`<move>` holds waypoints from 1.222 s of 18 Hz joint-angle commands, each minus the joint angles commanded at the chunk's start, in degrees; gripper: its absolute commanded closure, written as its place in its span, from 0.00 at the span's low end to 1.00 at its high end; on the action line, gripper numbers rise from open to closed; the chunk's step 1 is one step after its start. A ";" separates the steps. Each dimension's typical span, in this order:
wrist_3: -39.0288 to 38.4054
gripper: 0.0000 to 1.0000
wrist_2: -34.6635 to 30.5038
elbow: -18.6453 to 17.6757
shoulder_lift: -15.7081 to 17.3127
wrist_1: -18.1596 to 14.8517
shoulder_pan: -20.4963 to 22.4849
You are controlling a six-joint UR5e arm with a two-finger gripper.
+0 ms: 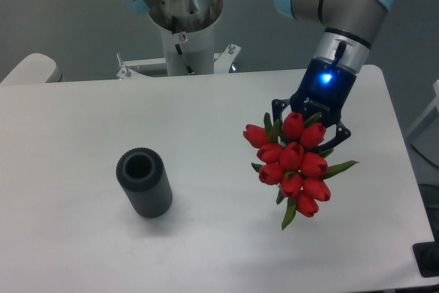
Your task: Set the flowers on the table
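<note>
The flowers (293,162), a bunch of red tulips with green leaves, hang in the air over the right part of the white table (206,142). The blooms face the camera and hide the stems. My gripper (310,123) sits right behind the bunch, its black fingers (278,109) showing at both sides of the top blooms. It is shut on the flowers and holds them above the tabletop. The grip point itself is hidden by the blooms.
A dark grey ribbed cylinder (144,183) stands upright on the table's left-centre, open at the top. The arm's white base column (184,39) stands at the table's far edge. The table's right edge (405,169) is close to the bunch.
</note>
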State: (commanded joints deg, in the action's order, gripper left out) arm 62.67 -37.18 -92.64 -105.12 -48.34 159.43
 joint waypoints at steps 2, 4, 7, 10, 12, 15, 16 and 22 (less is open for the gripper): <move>0.09 0.71 0.00 0.00 0.00 0.09 0.00; 0.09 0.71 0.00 0.17 -0.09 0.00 0.00; 0.09 0.71 0.00 -0.09 0.00 0.09 0.00; 0.09 0.71 -0.44 0.44 -0.09 0.09 0.09; 0.17 0.71 -1.05 1.14 -0.09 0.09 0.17; 2.80 0.71 -5.52 1.76 -0.09 0.00 0.17; 3.68 0.71 -7.36 1.84 -0.09 -0.09 0.17; 8.44 0.72 -23.44 1.49 0.00 -0.26 -2.71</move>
State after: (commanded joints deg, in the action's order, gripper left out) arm 71.10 -60.61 -91.14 -105.12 -48.60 156.72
